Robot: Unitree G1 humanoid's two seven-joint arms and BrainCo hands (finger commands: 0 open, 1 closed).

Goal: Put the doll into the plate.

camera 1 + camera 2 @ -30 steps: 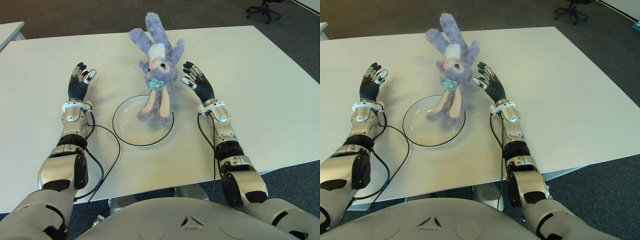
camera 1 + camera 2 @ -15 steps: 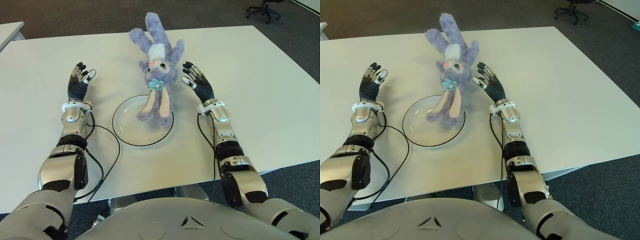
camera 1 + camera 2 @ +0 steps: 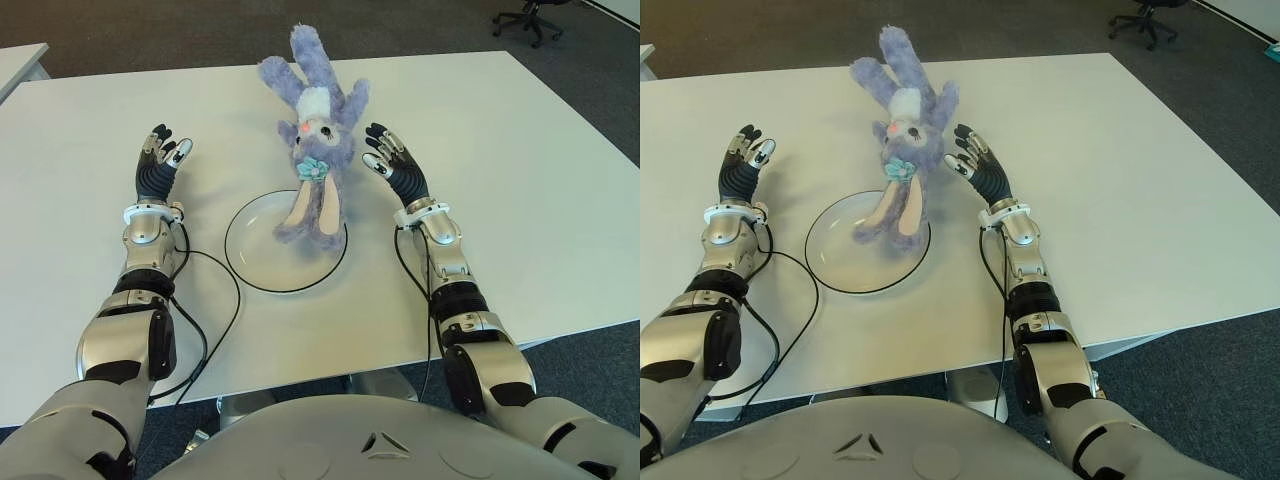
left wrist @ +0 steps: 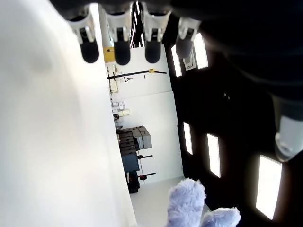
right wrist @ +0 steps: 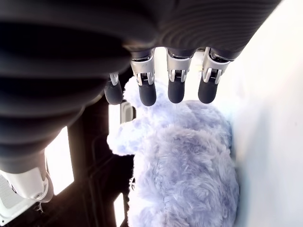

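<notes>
A purple plush rabbit doll [image 3: 316,140] lies on the white table, ears pointing toward me. Its ears rest over the far rim of a clear round plate [image 3: 262,262] with a dark edge; its body and head lie beyond the plate. My right hand [image 3: 388,156] is just right of the doll's torso, fingers spread, holding nothing; its wrist view shows the doll's fur [image 5: 189,170] close beyond the fingertips. My left hand [image 3: 160,155] shows on the table left of the plate, fingers extended and empty.
The white table [image 3: 520,170] extends wide to the right and left. A black cable [image 3: 215,300] loops from my left arm near the plate's left side. An office chair [image 3: 530,15] stands on the dark carpet beyond the far right corner.
</notes>
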